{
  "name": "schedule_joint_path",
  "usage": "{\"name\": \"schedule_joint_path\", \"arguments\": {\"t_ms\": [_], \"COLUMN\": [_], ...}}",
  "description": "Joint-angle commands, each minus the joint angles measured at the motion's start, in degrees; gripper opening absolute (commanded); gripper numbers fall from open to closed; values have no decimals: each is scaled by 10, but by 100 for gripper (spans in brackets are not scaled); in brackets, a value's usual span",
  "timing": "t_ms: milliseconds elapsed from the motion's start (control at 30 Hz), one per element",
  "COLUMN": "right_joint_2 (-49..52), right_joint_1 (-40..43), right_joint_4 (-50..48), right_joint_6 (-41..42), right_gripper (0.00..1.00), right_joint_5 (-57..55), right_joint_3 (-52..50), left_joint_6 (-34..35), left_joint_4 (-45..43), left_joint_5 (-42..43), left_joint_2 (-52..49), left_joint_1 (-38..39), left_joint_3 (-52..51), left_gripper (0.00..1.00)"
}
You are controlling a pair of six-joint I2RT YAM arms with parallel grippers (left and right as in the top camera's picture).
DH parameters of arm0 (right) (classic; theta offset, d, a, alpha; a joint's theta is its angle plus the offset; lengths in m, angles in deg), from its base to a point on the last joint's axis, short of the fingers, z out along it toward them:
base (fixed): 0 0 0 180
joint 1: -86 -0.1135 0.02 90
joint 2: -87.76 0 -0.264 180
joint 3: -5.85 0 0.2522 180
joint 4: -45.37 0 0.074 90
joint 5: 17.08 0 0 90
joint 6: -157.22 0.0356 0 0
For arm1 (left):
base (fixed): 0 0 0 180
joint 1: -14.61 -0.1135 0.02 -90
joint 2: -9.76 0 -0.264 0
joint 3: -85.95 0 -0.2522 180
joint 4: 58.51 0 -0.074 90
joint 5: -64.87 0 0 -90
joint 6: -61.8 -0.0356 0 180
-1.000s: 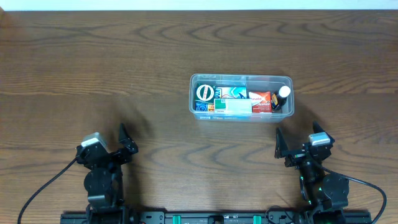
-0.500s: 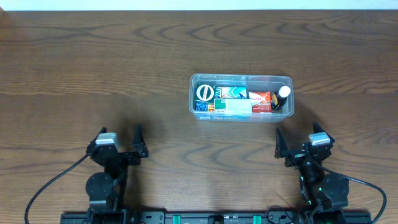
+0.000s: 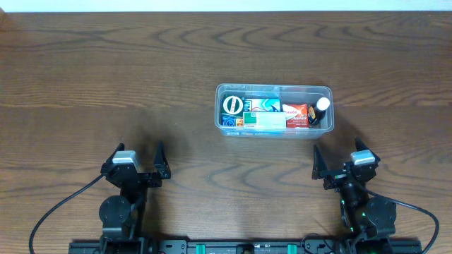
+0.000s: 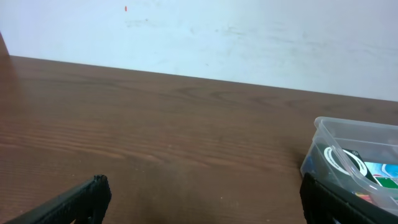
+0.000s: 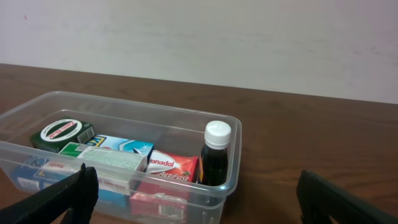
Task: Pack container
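Clear container [image 3: 219,106], one white-capped bottle [image 5: 216,155] inside, left tool [image 3: 136,154], right tool [image 3: 337,152] both agape.

**Overhead view.** Illumination is even and diffuse, from above. The dark brown wooden table [image 3: 106,70] is uniformly lit, with a mild pale sheen along the grain and no hard glare. A faint, soft-edged shadow lies on the wood just beyond the left gripper [image 3: 136,161].

**Wrist views.** The white wall [image 4: 249,37] is bright, bluish in the left view and warmer in the right. The black fingers [image 5: 62,193] of the right gripper [image 5: 198,177] are dark and blurred at the lower corners. The left picture is softer. In the right, labels are legible and small highlights mark the rim of the clear rectangular plastic container [image 5: 155,113].
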Motion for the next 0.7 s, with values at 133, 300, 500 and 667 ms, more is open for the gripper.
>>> {"name": "schedule_joint_path", "arguments": {"t_ms": [133,300,500,667], "right_joint_2": [-4,-4,-4,-4], "right_joint_1": [7,7,7,7], "right_joint_4": [1,1,1,1], "right_joint_6": [-8,-8,-8,-8], "right_gripper": [99,99,99,99], "right_joint_5": [-2,-2,-2,-2], "right_joint_3": [-2,-2,-2,-2], "left_joint_6": [-6,-6,-6,-6], "left_joint_4": [5,5,5,5], "left_joint_5": [-3,-3,-3,-3], "left_joint_2": [5,5,5,4], "left_joint_1": [-19,-30,-30,-30], "left_joint_3": [-19,-19,-19,-19], "left_gripper": [98,98,98,98]}}
